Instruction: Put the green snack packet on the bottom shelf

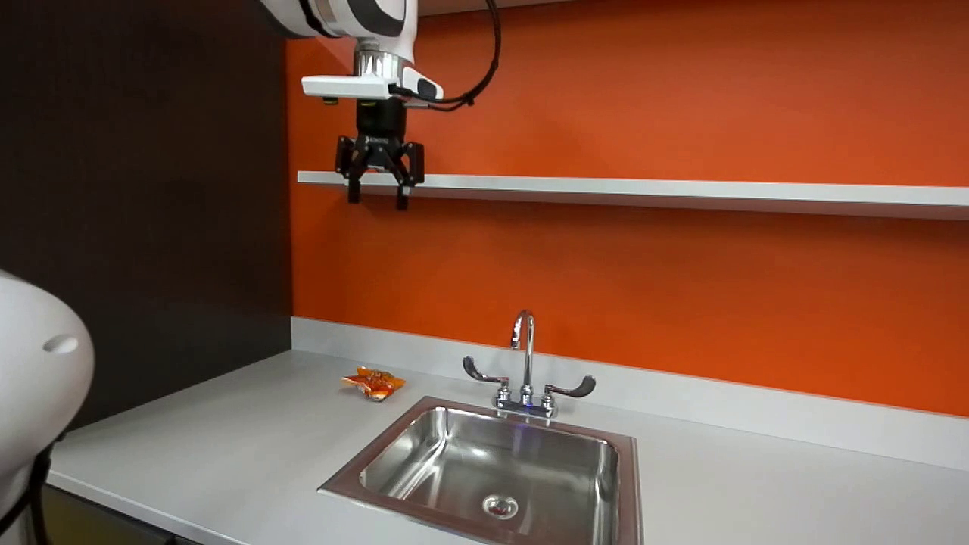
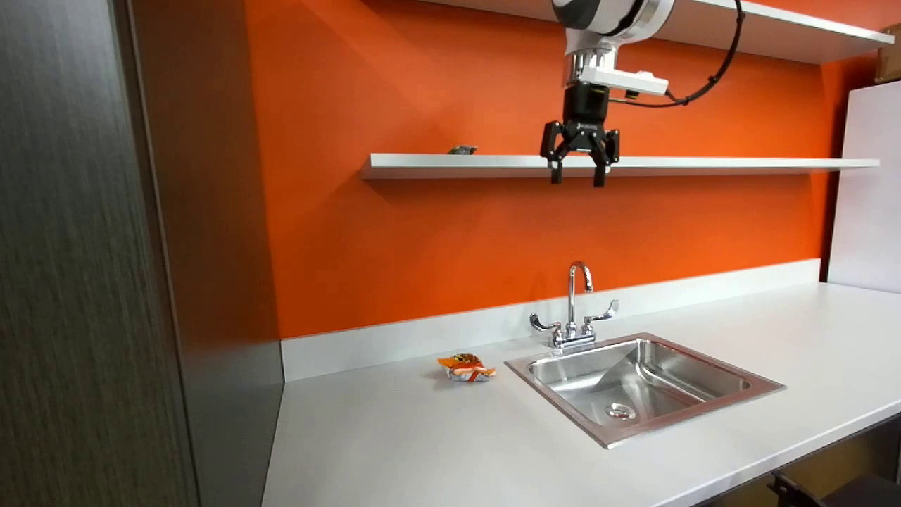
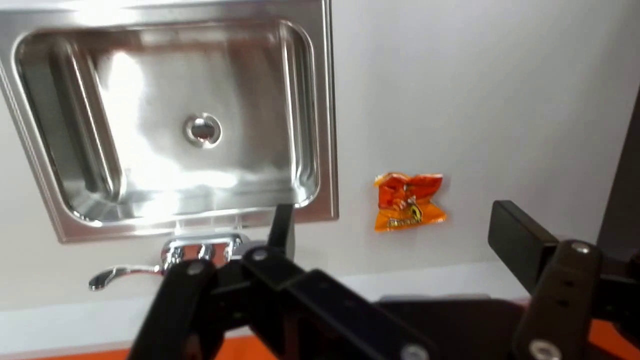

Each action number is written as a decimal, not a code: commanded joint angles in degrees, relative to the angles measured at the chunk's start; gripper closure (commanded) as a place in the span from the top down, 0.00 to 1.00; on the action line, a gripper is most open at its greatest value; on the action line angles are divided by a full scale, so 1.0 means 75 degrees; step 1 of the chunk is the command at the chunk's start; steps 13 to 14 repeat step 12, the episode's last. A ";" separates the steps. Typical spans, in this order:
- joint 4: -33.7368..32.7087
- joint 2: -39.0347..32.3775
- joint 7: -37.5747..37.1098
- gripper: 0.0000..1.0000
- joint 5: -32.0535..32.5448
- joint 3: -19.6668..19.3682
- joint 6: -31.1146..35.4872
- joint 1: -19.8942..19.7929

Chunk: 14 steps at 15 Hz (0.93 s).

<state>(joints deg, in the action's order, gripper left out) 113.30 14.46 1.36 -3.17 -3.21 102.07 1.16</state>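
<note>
The bottom shelf (image 1: 681, 191) is a long thin white ledge on the orange wall; it also shows in an exterior view (image 2: 732, 163). A small dark green packet (image 2: 463, 150) lies on its top near the left end in that view. Elsewhere the packet is hidden or out of view. My gripper (image 1: 378, 198) is open and empty, pointing down, with its fingertips at about shelf height in the picture. In an exterior view the gripper (image 2: 578, 176) appears to the right of the packet. In the wrist view the fingers (image 3: 392, 220) are wide apart with nothing between them.
An orange packet (image 1: 375, 384) lies on the white countertop (image 2: 366, 429) left of the steel sink (image 2: 676, 380). The faucet (image 1: 526, 363) stands behind the sink. A higher white shelf (image 2: 781, 35) is above. A dark panel (image 1: 144, 189) closes the left side.
</note>
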 commanded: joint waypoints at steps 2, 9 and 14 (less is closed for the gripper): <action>0.2075 0.1147 0.0572 1.00 0.0363 -0.0096 0.0326 -0.0267; 0.2709 0.1299 0.0403 1.00 0.0431 -0.0126 0.0393 -0.0308; 0.2733 0.1349 0.0404 1.00 0.0431 -0.0127 0.0404 -0.0308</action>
